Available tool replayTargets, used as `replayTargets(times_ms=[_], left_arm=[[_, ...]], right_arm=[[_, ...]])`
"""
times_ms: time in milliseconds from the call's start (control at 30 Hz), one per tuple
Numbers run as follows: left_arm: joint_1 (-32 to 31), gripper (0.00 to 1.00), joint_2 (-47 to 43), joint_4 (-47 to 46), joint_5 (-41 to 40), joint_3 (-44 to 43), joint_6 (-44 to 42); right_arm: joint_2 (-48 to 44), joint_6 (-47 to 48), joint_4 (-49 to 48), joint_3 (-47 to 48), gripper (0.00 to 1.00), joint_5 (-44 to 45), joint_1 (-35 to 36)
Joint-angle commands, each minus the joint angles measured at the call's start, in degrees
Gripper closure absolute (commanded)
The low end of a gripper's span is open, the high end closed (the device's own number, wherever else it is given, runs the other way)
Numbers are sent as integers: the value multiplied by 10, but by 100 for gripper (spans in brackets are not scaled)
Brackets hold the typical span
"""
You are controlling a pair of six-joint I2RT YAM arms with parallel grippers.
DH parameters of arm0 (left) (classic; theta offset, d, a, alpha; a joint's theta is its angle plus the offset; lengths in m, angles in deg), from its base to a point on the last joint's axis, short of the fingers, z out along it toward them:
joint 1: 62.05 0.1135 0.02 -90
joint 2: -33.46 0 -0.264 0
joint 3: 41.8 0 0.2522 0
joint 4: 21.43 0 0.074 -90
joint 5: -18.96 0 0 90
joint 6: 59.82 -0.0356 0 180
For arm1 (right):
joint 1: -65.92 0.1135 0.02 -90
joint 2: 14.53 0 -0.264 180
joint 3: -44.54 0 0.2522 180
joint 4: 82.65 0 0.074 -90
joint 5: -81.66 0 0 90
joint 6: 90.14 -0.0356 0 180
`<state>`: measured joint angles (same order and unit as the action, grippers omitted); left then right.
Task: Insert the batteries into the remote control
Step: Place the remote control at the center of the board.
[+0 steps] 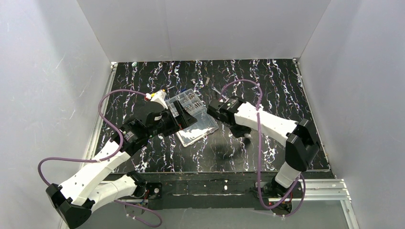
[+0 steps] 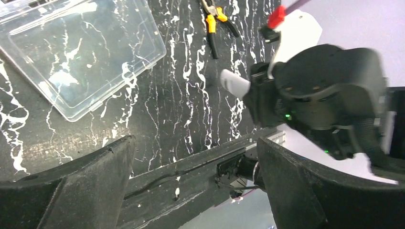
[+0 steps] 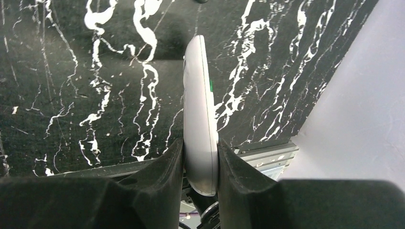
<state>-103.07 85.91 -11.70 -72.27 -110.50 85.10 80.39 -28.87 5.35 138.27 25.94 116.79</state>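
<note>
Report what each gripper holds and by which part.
Right gripper: remote control, pinched near one end, with the rest jutting out ahead. Left gripper: open, holding nothing.

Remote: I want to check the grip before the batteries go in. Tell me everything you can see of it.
The remote is a slim white bar of smooth-looking plastic with rounded ends, seen edge-on from the right wrist. A seam runs along its side, with a small green mark beside it. The right gripper is shut on it near one end, a black finger on each broad face. The rest juts out over the table, seemingly lifted clear. No battery recess shows.
</note>
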Motion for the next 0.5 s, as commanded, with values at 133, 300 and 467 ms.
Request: replayTargets(times_ms=[133, 300, 467], left_arm=[[-1, 2, 5, -38, 82, -10, -21], [-2, 2, 3, -56, 104, -5, -24], [-2, 2, 3, -68, 115, -2, -19]], right_arm=[[45, -24, -42, -14, 92, 28, 43], [84, -19, -47, 7, 79, 43, 65], [110, -9, -67, 17, 67, 50, 79]])
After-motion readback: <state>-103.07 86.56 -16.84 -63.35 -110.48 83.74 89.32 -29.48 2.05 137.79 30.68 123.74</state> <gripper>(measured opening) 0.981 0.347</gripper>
